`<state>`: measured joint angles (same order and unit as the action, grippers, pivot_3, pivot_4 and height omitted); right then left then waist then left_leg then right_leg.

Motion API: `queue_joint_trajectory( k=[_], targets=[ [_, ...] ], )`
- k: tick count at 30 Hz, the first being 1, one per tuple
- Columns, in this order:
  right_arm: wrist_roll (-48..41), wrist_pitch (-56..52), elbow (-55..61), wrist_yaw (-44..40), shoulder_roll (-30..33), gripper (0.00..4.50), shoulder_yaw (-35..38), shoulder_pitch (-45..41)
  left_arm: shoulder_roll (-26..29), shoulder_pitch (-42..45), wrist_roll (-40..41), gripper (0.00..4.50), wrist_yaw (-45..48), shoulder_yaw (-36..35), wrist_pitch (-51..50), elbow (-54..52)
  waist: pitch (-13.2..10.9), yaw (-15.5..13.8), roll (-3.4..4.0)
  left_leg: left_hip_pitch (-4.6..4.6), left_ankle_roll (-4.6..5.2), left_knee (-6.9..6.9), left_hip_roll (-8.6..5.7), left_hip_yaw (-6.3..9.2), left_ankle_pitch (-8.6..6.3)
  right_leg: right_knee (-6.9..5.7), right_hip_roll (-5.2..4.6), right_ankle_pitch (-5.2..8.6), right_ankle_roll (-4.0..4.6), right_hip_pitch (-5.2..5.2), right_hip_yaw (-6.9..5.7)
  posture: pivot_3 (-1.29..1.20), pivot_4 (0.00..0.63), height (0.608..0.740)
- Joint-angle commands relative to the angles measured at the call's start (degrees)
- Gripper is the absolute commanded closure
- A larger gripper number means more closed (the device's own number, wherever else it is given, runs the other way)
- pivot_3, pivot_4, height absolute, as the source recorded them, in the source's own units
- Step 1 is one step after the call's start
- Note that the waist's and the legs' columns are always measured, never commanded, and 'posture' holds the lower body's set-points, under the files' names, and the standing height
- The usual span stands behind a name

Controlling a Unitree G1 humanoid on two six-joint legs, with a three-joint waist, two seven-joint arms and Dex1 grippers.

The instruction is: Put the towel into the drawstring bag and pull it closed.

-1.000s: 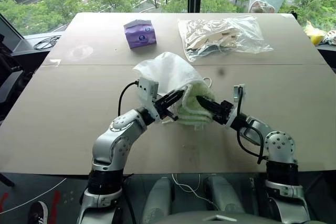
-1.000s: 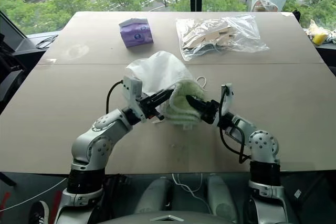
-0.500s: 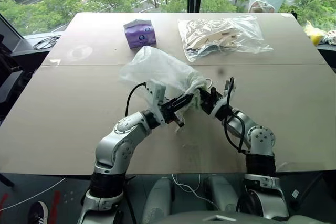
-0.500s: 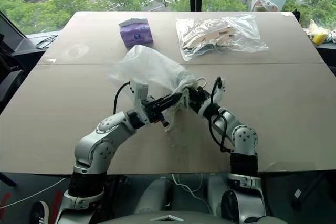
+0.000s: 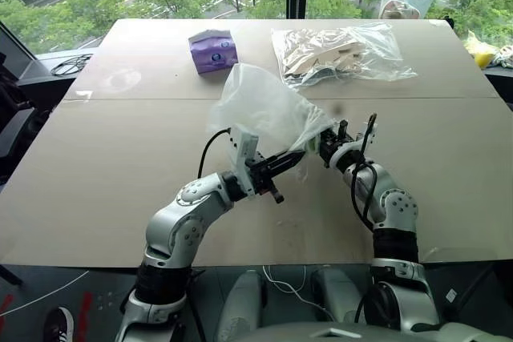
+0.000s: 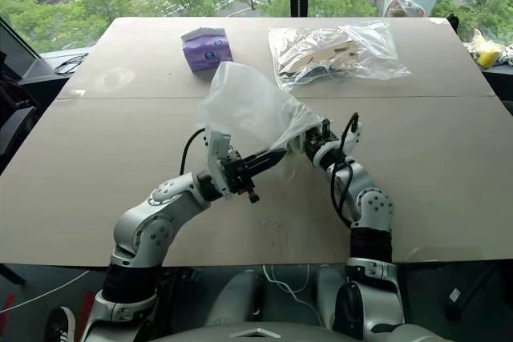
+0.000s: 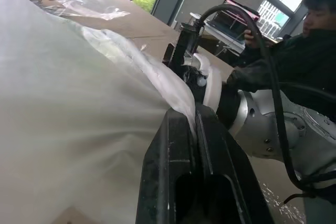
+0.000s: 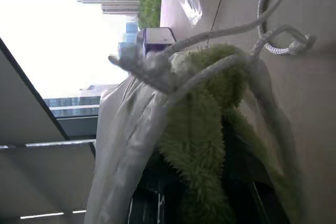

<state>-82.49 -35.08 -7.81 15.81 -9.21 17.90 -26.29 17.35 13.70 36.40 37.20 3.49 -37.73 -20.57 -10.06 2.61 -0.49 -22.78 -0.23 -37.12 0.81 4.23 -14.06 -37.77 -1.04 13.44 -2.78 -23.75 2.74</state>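
Note:
The drawstring bag is a thin white translucent pouch, lifted off the table and billowing up toward the far side. My left gripper is shut on the rim of its mouth; in the left wrist view the fabric is pinched between the two black fingers. My right gripper is at the bag's mouth from the right, shut on the pale-green towel. The towel sits in the mouth, with bag fabric around it and only a green sliver showing from above. The white cords loop loose just outside the mouth.
A purple tissue pack and a clear plastic bag of beige items lie on the far half of the tan table. A person in dark sleeves sits beyond the right arm in the left wrist view.
The towel, mostly exposed a second ago, has gone into the bag's mouth as my right gripper pushed forward and rolled. The bag has risen and stretched; my left gripper shifted slightly right.

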Motion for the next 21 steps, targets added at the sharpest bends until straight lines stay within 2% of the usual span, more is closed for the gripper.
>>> queue_joint_trajectory(
  k=[1, 2, 3, 4, 5, 6, 8, 9, 16, 21],
  targets=[
    [-2.05, 3.21, 4.97, 5.28, -8.42, 4.07, -2.19, -5.95, 0.02, 1.90, -1.56, 4.50, 0.56, -0.07, 3.36, 0.88, -0.02, -0.06, 0.03, 0.00, 0.00, 0.00, 0.00, 0.00, 0.00, -0.01, 0.00, 0.00, 0.00, 0.00, 0.00, 0.00, 0.150, 0.740],
    [-1.64, 2.64, 5.93, 5.92, -7.43, 3.55, -3.82, -5.50, 0.00, 2.49, -2.29, 4.50, 0.35, -0.22, 4.02, 1.89, -0.04, -0.07, 0.06, 0.00, 0.00, 0.00, 0.00, 0.01, 0.00, -0.01, 0.01, 0.02, -0.02, 0.00, -0.01, 0.00, 0.150, 0.740],
    [0.11, 1.00, 6.94, 5.25, -5.44, 3.27, -6.19, -4.79, 0.07, 3.06, -3.05, 4.50, 0.38, -0.31, 4.83, 2.89, -0.05, -0.07, 0.08, 0.00, 0.00, 0.00, 0.00, 0.01, 0.00, 0.00, 0.01, 0.02, -0.02, 0.00, -0.01, 0.00, 0.150, 0.740],
    [3.85, -1.32, 8.30, 3.48, -2.00, 2.75, -9.69, -3.62, 0.16, 4.02, -3.60, 4.50, 0.64, -0.64, 5.67, 4.33, -0.05, -0.03, 0.08, -0.01, 0.00, 0.00, 0.00, 0.01, 0.00, 0.00, 0.01, 0.02, -0.03, 0.00, -0.01, 0.00, 0.150, 0.740],
    [7.16, -3.01, 9.51, 1.78, 0.95, 2.48, -12.52, -2.57, 0.28, 4.83, -4.06, 4.50, 1.00, -0.98, 6.51, 5.55, -0.06, 0.08, 0.10, 0.00, 0.00, 0.00, 0.00, -0.01, 0.00, 0.00, 0.01, 0.02, -0.03, -0.01, 0.00, 0.00, 0.150, 0.740],
    [9.61, -4.17, 10.36, 0.54, 2.72, 2.02, -14.22, -1.85, 0.34, 5.40, -4.39, 4.50, 1.30, -1.19, 7.16, 6.45, -0.07, 0.14, 0.11, -0.02, 0.00, 0.00, 0.00, -0.03, 0.00, 0.01, 0.01, 0.02, -0.04, -0.05, 0.02, 0.00, 0.150, 0.740],
    [11.22, -4.81, 11.95, -1.60, 4.37, 1.13, -14.51, -0.37, 1.02, 7.10, -4.97, 4.50, 2.37, -2.10, 8.60, 8.99, -0.06, -0.01, 0.11, -0.03, 0.00, 0.02, 0.01, -0.01, 0.00, 0.01, 0.02, 0.02, -0.03, -0.06, 0.01, 0.00, 0.150, 0.740],
    [10.30, -5.48, 12.90, -2.67, 5.00, 0.83, -13.80, 0.31, 1.51, 7.99, -5.26, 4.50, 2.96, -2.67, 9.20, 10.37, -0.06, -0.24, 0.11, -0.03, 0.00, 0.04, 0.00, 0.00, 0.00, 0.01, 0.02, 0.02, -0.02, -0.06, -0.01, 0.00, 0.150, 0.740],
    [8.01, -11.04, 17.96, -7.46, 12.79, 0.83, -10.70, 3.34, 3.95, 10.31, -4.67, 4.50, 6.38, -5.24, 10.88, 14.37, -0.08, -0.23, 0.11, -0.16, 0.00, 0.03, -0.04, -0.03, 0.00, 0.15, -0.07, -0.01, 0.00, -0.05, -0.02, 0.00, 0.150, 0.740],
    [7.15, -13.50, 18.13, -8.32, 14.50, 0.83, -9.77, 4.27, 3.85, 11.04, -4.68, 4.50, 7.49, -5.52, 11.57, 15.23, -0.08, -0.08, 0.10, -0.12, 0.00, 0.04, -0.01, 0.04, 0.00, 0.09, -0.01, 0.02, -0.04, -0.06, -0.06, 0.00, 0.150, 0.740]
  ],
)
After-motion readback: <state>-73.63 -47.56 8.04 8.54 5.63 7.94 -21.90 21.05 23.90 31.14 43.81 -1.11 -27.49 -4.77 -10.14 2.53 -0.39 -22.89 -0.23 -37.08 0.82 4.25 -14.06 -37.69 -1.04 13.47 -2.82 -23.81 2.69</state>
